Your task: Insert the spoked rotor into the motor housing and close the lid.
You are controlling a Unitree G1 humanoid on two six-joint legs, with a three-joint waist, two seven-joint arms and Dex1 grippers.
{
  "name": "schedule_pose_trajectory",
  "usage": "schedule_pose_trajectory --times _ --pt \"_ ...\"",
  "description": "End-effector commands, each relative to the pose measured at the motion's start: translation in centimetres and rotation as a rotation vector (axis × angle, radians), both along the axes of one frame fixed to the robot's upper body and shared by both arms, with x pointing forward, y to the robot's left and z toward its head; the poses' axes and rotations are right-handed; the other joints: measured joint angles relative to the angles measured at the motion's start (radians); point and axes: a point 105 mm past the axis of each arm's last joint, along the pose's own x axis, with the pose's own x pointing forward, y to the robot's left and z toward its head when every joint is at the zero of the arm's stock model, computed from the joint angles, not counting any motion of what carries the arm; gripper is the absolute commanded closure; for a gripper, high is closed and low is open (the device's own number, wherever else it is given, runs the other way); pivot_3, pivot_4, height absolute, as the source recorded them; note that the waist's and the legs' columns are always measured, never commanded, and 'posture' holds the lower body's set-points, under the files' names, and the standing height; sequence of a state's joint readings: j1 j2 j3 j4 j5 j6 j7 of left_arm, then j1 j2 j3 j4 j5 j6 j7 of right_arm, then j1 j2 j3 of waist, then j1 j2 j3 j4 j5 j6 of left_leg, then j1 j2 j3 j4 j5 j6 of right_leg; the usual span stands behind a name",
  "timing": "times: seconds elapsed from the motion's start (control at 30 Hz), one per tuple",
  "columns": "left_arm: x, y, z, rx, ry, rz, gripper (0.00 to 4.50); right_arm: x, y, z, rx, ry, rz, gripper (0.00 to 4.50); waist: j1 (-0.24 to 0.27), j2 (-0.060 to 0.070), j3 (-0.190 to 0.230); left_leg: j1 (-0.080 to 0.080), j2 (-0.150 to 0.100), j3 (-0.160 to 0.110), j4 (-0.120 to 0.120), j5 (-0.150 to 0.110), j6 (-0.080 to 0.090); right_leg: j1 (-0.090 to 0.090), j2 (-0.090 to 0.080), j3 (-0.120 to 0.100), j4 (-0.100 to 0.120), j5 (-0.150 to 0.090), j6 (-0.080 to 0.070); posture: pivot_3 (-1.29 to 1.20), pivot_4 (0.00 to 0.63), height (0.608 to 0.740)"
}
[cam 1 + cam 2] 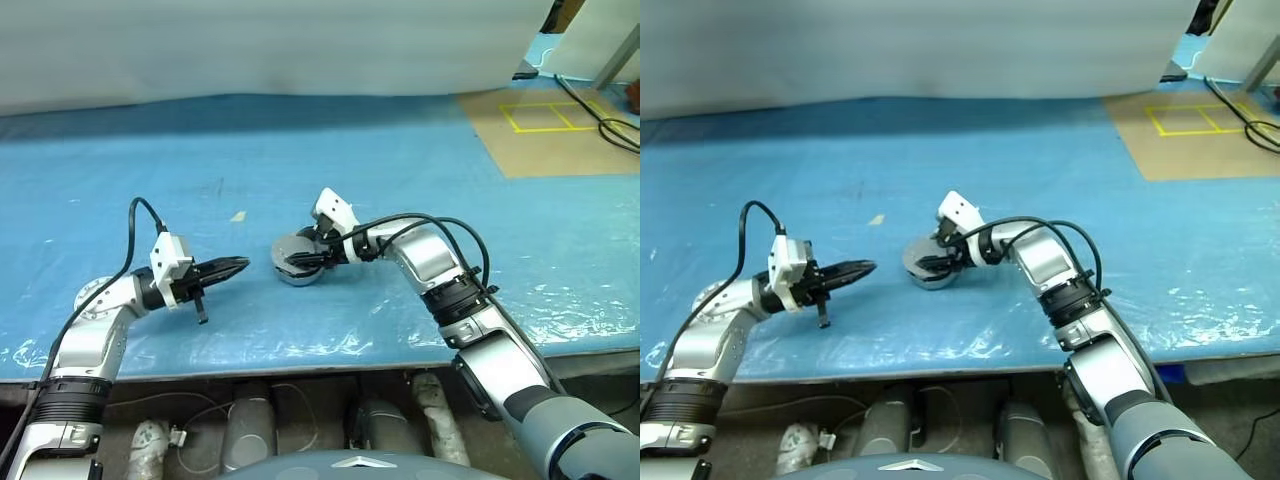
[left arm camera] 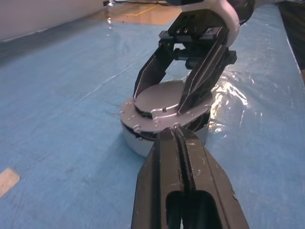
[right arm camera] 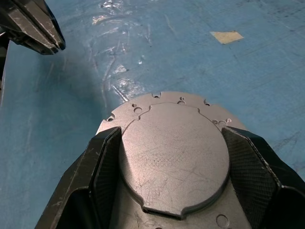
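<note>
Right gripper holds the motor housing (image 1: 296, 262) above the blue table sheet, lid (image 3: 174, 155) on. Right gripper (image 3: 174, 167) spread wide, its 2 fingers (image 3: 102, 162) touching the lid's raised disc edges. Left gripper (image 1: 228, 267) closed, empty, just beside housing.

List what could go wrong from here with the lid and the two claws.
1. The right claw straddles the lid on the housing; if the lid is not fully seated, pulling away could drag it askew.
2. The shut left claw hangs close beside the housing; moving in, it might knock the housing or hit the right claw.
3. The housing sits loose on the blue sheet, so a push could slide it.
</note>
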State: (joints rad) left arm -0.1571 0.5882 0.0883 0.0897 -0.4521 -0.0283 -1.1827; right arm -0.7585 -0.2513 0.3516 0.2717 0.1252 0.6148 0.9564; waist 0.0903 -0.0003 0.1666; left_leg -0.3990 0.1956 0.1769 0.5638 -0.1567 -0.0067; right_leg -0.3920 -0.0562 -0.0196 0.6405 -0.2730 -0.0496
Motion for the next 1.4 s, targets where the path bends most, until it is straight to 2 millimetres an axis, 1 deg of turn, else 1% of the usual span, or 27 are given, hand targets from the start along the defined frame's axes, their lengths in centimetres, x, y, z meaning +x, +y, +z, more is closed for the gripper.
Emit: schedule_pose_trajectory --times 0.03,0.13,0.3,0.33,0.5,0.6,0.63,0.73,1.07,1.1,1.23,1.37,1.4 --pt "-0.3 0.0 0.3 0.022 -0.018 -0.015 4.45 -0.1 -0.2 -0.7 -0.035 -0.025 -0.002 1.53 0.000 0.000 0.000 0.000 0.000 0.000 0.000 0.000 0.000 0.000 0.000 0.000 0.000 0.000 0.000 0.00 0.150 0.740" --pt "-0.2 0.3 0.2 0.032 -0.017 -0.011 4.45 -0.2 -0.5 -1.3 -0.049 -0.016 -0.007 1.53 0.001 0.000 0.000 0.000 0.000 0.000 -0.001 0.000 0.000 0.000 0.000 0.000 0.000 0.000 0.000 0.00 0.150 0.740" --pt "-0.1 0.2 0.3 0.029 -0.020 -0.008 4.45 -0.1 -0.6 -1.7 -0.041 0.021 -0.033 1.53 0.001 0.000 0.000 0.001 0.000 0.000 -0.001 0.000 0.000 0.001 0.000 0.000 0.000 0.000 0.000 0.00 0.150 0.740" --pt "-0.1 0.2 0.3 0.030 -0.020 -0.008 4.45 -0.2 -0.7 -2.0 -0.059 0.012 -0.027 1.53 0.002 0.000 0.000 0.001 0.000 0.000 -0.001 0.000 0.000 0.001 0.000 0.000 0.000 0.000 0.000 0.00 0.150 0.740" --pt "-0.1 0.0 0.2 0.036 -0.022 -0.012 4.45 0.0 -1.7 -3.6 -0.117 0.013 -0.048 1.53 0.001 0.000 0.000 0.002 0.000 0.000 -0.001 0.000 0.000 0.002 0.000 0.000 -0.001 0.000 0.000 0.00 0.150 0.740" --pt "0.1 -0.2 0.4 0.034 -0.025 -0.014 4.45 0.0 -2.7 -4.7 -0.150 0.023 -0.060 1.53 0.002 0.000 0.000 0.004 0.000 0.000 -0.001 0.000 0.000 0.004 0.000 0.000 -0.001 0.000 0.000 0.00 0.150 0.740" --pt "0.1 -0.2 0.4 0.034 -0.027 -0.014 4.45 -0.3 -3.3 -5.0 -0.164 0.021 -0.043 1.53 0.005 0.000 0.000 0.005 0.000 0.000 -0.001 0.000 0.000 0.005 0.000 0.000 -0.001 0.000 0.000 0.00 0.150 0.740" --pt "0.0 -0.3 0.4 0.035 -0.028 -0.016 4.45 -0.8 -4.0 -5.0 -0.152 0.031 -0.042 1.53 0.010 0.000 0.000 0.008 -0.002 0.000 -0.001 0.000 0.000 0.008 -0.003 0.000 -0.001 -0.001 0.001 0.00 0.150 0.740" --pt "0.2 -1.3 0.6 0.028 -0.036 -0.041 4.45 -0.8 -3.5 -5.3 -0.098 0.034 -0.104 1.53 0.007 -0.001 -0.001 0.015 -0.004 0.000 -0.004 0.000 0.000 0.013 -0.003 0.001 -0.004 -0.001 0.001 0.00 0.150 0.740" --pt "0.2 -1.3 0.6 0.028 -0.037 -0.042 4.45 -0.9 -3.4 -5.1 -0.067 0.067 -0.122 1.53 0.006 -0.001 -0.001 0.015 -0.004 0.000 -0.005 0.000 0.000 0.013 -0.003 0.001 -0.004 -0.001 0.001 0.00 0.150 0.740" --pt "0.3 -1.6 0.6 0.029 -0.036 -0.050 4.45 -1.1 -2.7 -2.6 0.113 0.181 -0.156 1.53 0.006 -0.001 -0.001 0.014 -0.004 0.000 -0.005 0.000 0.001 0.012 -0.003 0.002 -0.004 -0.001 0.001 0.00 0.150 0.740" --pt "0.3 -1.8 0.5 0.031 -0.035 -0.059 4.45 -1.6 -1.9 -0.2 0.196 0.184 -0.125 1.53 0.006 -0.001 0.000 0.012 -0.004 0.001 -0.009 0.000 0.000 0.010 -0.003 0.002 -0.009 -0.001 0.001 0.00 0.150 0.740" --pt "0.3 -1.9 0.5 0.031 -0.035 -0.061 4.45 -1.8 -1.7 0.2 0.199 0.175 -0.114 1.53 0.006 -0.001 0.000 0.011 -0.004 0.001 -0.010 0.000 0.000 0.009 -0.002 0.001 -0.010 -0.001 0.001 0.00 0.150 0.740"
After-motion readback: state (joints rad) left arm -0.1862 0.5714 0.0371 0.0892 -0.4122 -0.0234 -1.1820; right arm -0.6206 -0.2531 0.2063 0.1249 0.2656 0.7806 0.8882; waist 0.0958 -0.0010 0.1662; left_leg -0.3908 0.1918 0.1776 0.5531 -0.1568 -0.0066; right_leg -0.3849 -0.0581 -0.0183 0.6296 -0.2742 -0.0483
